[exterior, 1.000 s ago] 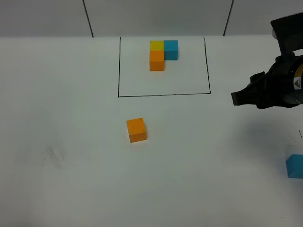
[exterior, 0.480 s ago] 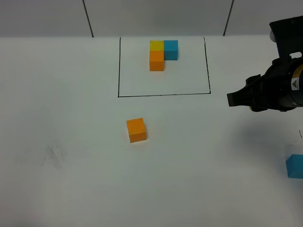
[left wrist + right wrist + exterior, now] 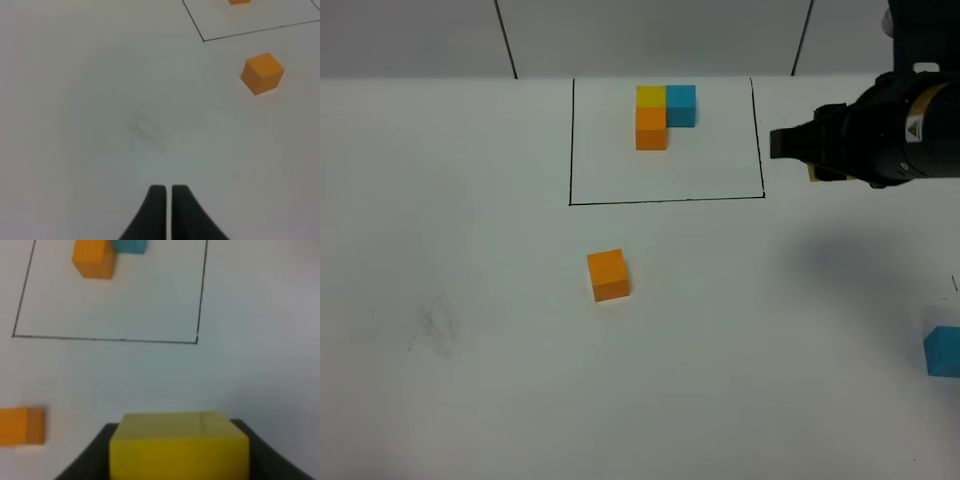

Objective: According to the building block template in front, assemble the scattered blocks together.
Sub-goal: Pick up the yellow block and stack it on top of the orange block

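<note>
- Yellow, plain and sharp-edged, the yellow cube (image 3: 179, 442) sits squarely between the right jaws, which are clenched on its two opposite side faces. It is carried clear above the desk (image 3: 470, 380), and its top and front faces show.
- It looks rigid and probably light. The flat faces look smooth, so I judge it could twist or slip if pinched near an edge. A hold centred on two parallel faces, as here, seems the safest, and it does not look fragile.
- The grip leaves the cube's underside and leading face free, which should let it be set down flat and pushed up against a neighbour.
- The orange cube (image 3: 608, 275) lies loose on the desk, beyond the tips of the right jaws and well apart from them. It also lies ahead of the left jaws, off to one side.
- The light blue cube (image 3: 942, 350) rests behind the right jaws, well apart, at the edge of the exterior view.
- The building block template (image 3: 658, 112) stands ahead of the right jaws, inside the black drawn rectangle (image 3: 665, 200). Its yellow, blue and orange cubes touch in an L.
- The left jaws are pressed together with nothing between them, hovering over bare desk.
</note>
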Controlling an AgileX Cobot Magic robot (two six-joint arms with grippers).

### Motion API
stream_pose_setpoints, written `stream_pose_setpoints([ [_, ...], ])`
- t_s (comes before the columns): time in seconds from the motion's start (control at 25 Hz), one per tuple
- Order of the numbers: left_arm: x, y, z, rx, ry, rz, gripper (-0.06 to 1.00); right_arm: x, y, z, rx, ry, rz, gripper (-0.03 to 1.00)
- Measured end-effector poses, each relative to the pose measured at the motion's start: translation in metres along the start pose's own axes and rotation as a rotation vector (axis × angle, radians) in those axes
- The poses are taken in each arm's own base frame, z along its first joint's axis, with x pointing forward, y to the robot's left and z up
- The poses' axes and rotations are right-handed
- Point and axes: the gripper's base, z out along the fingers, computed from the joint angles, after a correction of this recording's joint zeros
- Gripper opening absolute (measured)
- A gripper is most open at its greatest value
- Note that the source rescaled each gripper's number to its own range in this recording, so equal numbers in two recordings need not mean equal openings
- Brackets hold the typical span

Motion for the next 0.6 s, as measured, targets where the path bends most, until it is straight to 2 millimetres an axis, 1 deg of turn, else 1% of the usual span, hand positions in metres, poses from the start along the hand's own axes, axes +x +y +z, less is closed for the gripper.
stream_pose_setpoints([
  [0.2,0.0,0.0,0.0,0.0,0.0,0.0,0.01,-0.015,0.025,0.025,-0.026,0.017,-0.032,0.46],
  [0.48,0.0,0.0,0.0,0.0,0.0,0.0,0.01,-0.022,0.07,0.063,-0.067,0.057,-0.096,0.46],
  [0.6,0.0,0.0,0.0,0.0,0.0,0.0,0.01,-0.02,0.086,0.08,-0.078,0.077,-0.118,0.46],
])
